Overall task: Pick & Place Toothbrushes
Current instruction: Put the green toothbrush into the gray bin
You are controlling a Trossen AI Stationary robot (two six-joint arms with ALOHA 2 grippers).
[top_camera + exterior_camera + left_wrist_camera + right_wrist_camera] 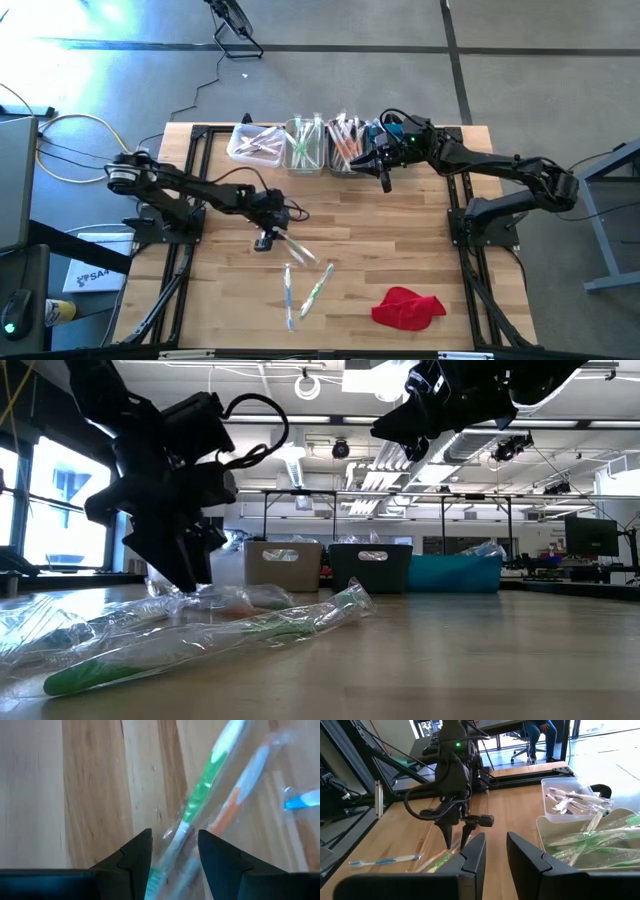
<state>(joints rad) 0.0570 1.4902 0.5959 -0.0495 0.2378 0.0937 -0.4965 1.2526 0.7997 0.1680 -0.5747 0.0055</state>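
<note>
Several wrapped toothbrushes lie flat on the wooden table. A green-handled toothbrush and an orange-handled toothbrush lie side by side under my left gripper, which is open and slants down at them. One finger stands on each side of the green toothbrush's pale neck. A blue toothbrush and another green toothbrush lie nearer the front edge. My right gripper hangs high in front of the bins, narrowly open with nothing between its fingers. My left gripper straddles the green toothbrush's pale neck, coming from above on a slant with its fingers across the brush. The brush lies flat on the table. Whether the fingertips touch its clear wrapper, I cannot tell.
Along the far edge stands a row of bins holding wrapped toothbrushes: a white bin, a beige bin, a grey bin and a blue bin. A red cloth lies at the front right. Bare wood stretches between the cloth and the bins.
</note>
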